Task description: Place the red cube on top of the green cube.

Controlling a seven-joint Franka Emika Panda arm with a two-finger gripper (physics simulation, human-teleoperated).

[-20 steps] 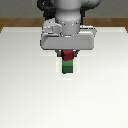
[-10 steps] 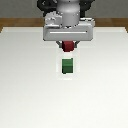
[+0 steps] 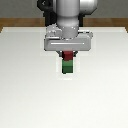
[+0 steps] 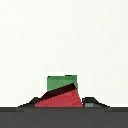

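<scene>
The dark red cube (image 3: 67, 55) is held between the fingers of my gripper (image 3: 67, 57), which is shut on it. It hangs directly over the dark green cube (image 3: 67, 67), which rests on the white table (image 3: 25, 90). The red cube's underside is at or just above the green cube's top; I cannot tell if they touch. In the wrist view the red cube (image 4: 60, 98) looks tilted and fills the space between the fingertips (image 4: 90, 103), with the green cube (image 4: 62, 81) showing just beyond it.
The wooden floor (image 3: 15, 22) shows past the table's far edge. The arm's base stands at the back behind the gripper.
Half a second ago the gripper was higher with the red cube, clear of the green cube. It has now come down over the green cube.
</scene>
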